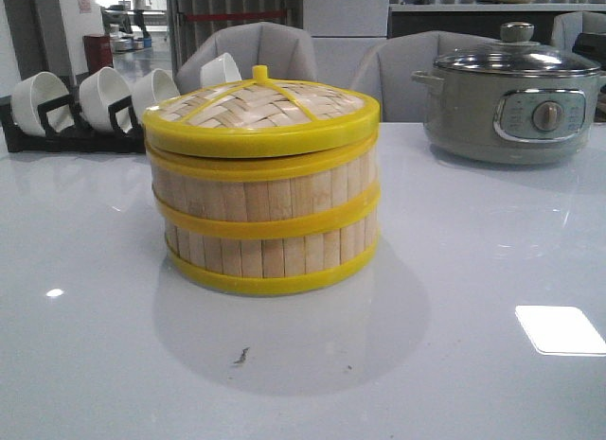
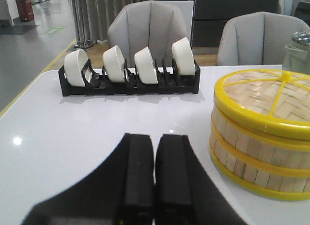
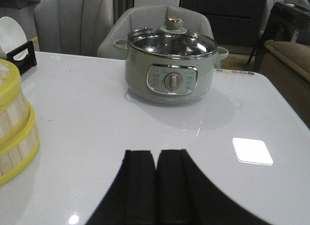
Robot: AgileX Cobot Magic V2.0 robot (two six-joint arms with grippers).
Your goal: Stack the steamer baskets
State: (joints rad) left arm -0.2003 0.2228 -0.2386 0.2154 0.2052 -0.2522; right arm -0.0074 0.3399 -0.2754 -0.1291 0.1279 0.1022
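Near the middle of the white desk (image 1: 492, 270) we see the steamer baskets (image 1: 265, 222) standing as one upright round stack, two tiers of pale vertical slats banded by yellow rims, with the woven lid (image 1: 260, 109) seated on top. Its axis runs straight up from the desk, and the small yellow knob (image 1: 259, 74) at the lid's centre points upward; yellow ribs run from the knob out to the lid's rim. We cannot make out any brand, label or writing on the stack. Behind it to the left, a black rack (image 1: 57, 128) holds white bowls (image 1: 104, 97) on edge, and the left wrist view shows four of them in a row. Far back on the right sits a grey electric pot (image 1: 516, 104) with a glass lid, well apart from the stack; its front panel carries a round dial (image 3: 170, 81) and small markings too blurred for us to read. In the left wrist view our left gripper (image 2: 155, 172) is clenched, its two black fingers pressed together with nothing between them, off to the side of the stack and not touching it. In the right wrist view our right gripper (image 3: 156, 186) is likewise closed on nothing, above bare desk between the stack's edge and the pot. Neither gripper appears in the front view.
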